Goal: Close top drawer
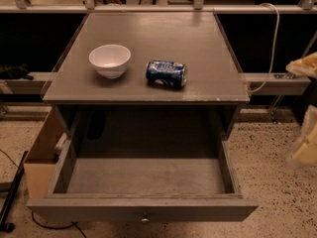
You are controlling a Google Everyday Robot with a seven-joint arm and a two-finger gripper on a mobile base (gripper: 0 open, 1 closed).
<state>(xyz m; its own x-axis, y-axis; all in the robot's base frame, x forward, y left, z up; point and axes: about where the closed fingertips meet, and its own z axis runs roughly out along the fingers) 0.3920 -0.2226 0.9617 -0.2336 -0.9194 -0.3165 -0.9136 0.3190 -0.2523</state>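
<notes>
top drawer [148,178] pulled fully out at 6 o'clock of the frame, inside bare, front panel along the bottom edge with its knob [144,218] at centre

gripper [306,150] at 3 o'clock, hard against the right frame edge, partly cut off, well apart from the drawer and above the speckled floor [275,182]; fully open

cabinet top [198,38] at 12 o'clock of the drawer: white bowl [110,60] upright, blue can [166,74] lying on its side just beside the bowl at its 3 o'clock, not touching

cardboard box [42,155] against the drawer's side at 9 o'clock. white cable [274,33] hangs past the cabinet at 2 o'clock
</notes>
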